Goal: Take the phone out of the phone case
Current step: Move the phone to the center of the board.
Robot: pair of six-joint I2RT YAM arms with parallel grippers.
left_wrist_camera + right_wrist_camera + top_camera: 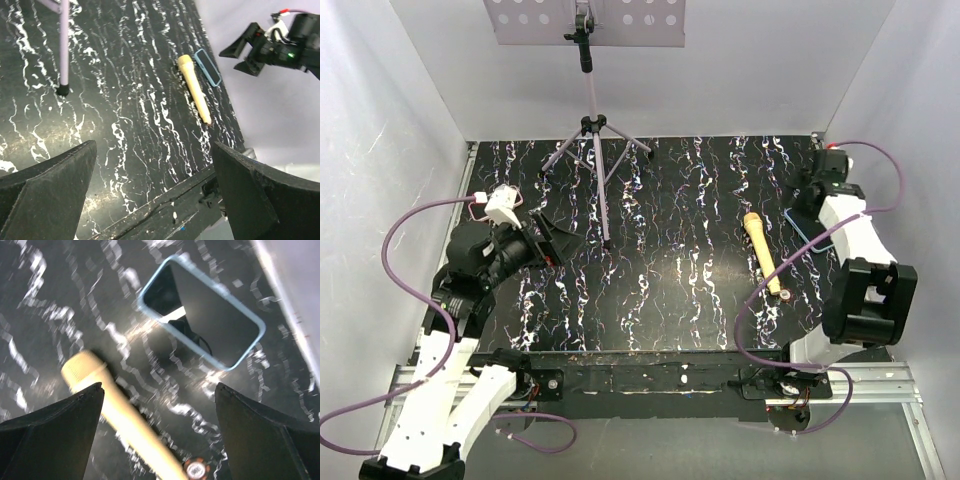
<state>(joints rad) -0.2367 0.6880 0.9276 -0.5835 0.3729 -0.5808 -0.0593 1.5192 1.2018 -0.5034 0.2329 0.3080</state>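
Note:
The phone (202, 320) lies flat on the black marbled table, dark screen up, inside a light-blue phone case (150, 284) whose rim frames it. In the top view only an edge of the case (806, 240) shows from under the right arm, by the right wall. My right gripper (159, 390) hovers open over the table just short of the phone, nothing between its fingers (55, 435). From the left wrist view the phone (207, 66) and the right gripper (231, 60) sit far off. My left gripper (154, 145) hangs open and empty over the table's left side (563, 240).
A beige microphone-shaped stick (761, 250) lies just left of the phone, its lower end toward the table's front. A lavender tripod stand (595, 130) rises at the back centre, all three feet on the table. White walls close in on three sides.

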